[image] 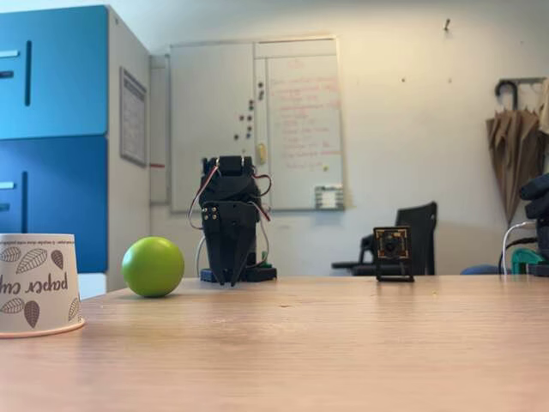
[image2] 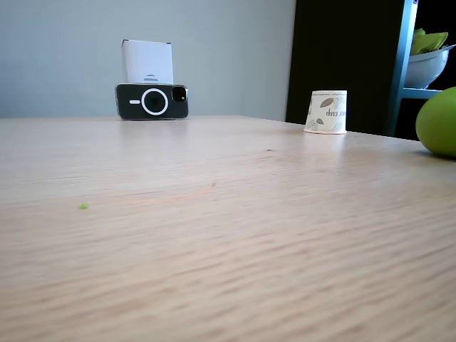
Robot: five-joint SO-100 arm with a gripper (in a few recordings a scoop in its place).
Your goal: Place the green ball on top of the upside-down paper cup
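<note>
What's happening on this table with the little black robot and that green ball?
Nothing is being handled yet. The green ball sits on the wooden table, a little apart from the upside-down paper cup, whose top is bare. The robot's gripper hangs at the back of the table, pointing down, its fingers close together and holding nothing. A phone leans against a white box at one table edge.

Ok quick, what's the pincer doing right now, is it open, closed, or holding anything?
Pincer: fingers together, closed and holding nothing; it points down at the table, right of the green ball in that fixed view.
</note>
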